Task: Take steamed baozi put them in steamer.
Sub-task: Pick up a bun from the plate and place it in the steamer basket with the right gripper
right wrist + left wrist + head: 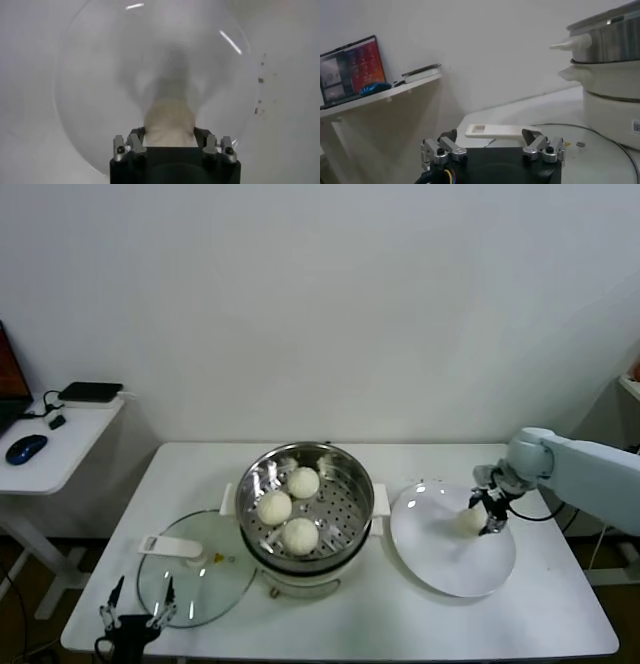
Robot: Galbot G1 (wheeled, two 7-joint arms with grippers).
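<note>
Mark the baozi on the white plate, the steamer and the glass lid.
baozi (470,520): head view, its visible top, between the right end effector's fingers.
steamer (352,474): head view, inner steel wall.
glass lid (190,589): head view, bare glass near its front.

Three cream-white steamed baozi (287,508) are seen lying apart on the perforated tray inside the shiny round steamer (352,519), which stands upright at the middle of the worktop (400,624). A fourth baozi (469,521) is held between the right tool's (489,518) fingers.
</note>
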